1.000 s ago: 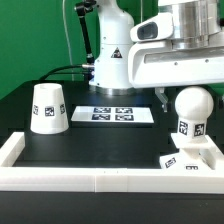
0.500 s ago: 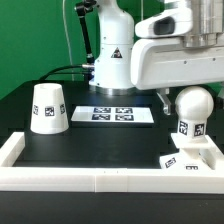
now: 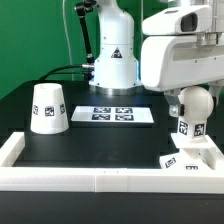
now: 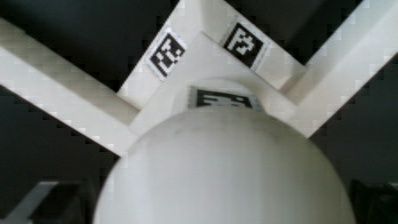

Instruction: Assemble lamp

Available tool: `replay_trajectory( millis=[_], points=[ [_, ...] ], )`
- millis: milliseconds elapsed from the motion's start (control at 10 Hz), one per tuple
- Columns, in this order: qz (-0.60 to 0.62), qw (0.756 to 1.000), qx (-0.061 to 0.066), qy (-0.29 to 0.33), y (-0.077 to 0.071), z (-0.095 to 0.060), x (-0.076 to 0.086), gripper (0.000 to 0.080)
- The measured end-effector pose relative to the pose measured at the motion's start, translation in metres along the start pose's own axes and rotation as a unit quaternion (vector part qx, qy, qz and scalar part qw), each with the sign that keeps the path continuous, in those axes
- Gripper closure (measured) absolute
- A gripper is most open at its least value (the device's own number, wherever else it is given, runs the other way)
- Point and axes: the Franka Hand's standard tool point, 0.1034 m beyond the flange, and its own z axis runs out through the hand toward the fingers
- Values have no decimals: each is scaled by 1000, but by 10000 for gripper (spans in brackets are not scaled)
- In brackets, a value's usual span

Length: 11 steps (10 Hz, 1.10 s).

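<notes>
Front wall (image 3: pixel 100 178): a low white wall runs along the near edge of the black table (image 3: pixel 100 145) and turns a corner at the exterior view's right.
Base (image 3: pixel 190 160): a small flat white square sits in that corner, close against the wall, with black tags on its near side.
Bulb (image 3: pixel 193 108): a white ball with a tagged neck stands upright on the base. Whether it is fully seated cannot be told.
Wrist view: the bulb (image 4: pixel 222 165) fills the near part of the picture. Beyond it lies the base (image 4: pixel 205 45), showing two tags, with the wall (image 4: pixel 45 75) branching off to either side.
Gripper (image 3: pixel 190 92): it hangs directly over the bulb, and its broad white housing sits just above the bulb's top. Two dark fingers show, one on each side of the bulb. The jaws are spread, not pinching the bulb.
Shade (image 3: pixel 47 108): a white cone stands wide end down, well apart from the bulb, towards the exterior view's left.
Marker board (image 3: pixel 118 115): it lies flat farther back, between the shade and the bulb.
Arm (image 3: pixel 115 55): its white body stands at the rear.
Risk, tilt: an off-centre grip could tip the bulb or cross its seating in the base.
Risk, slip: the base could shift if it is pushed away from the corner.
</notes>
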Motion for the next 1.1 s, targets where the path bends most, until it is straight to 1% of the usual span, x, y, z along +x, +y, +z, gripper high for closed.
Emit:
replay_trajectory(
  millis=[100, 200, 300, 500, 700, 800, 1000, 1100],
  points=[
    [-66, 998, -3, -6, 0, 0, 2, 100],
    [-88, 996, -2, -13, 0, 0, 3, 100],
    [-132, 991, -5, -17, 2, 1, 4, 100],
    [-162, 987, -4, -18, 3, 1, 3, 100],
    [-158, 987, -5, -18, 3, 1, 3, 112],
    [-152, 988, -5, -17, 3, 1, 3, 223],
    [-120, 993, -5, -17, 4, 1, 3, 223],
    [-73, 997, -5, -16, 4, 1, 3, 223]
  ],
)
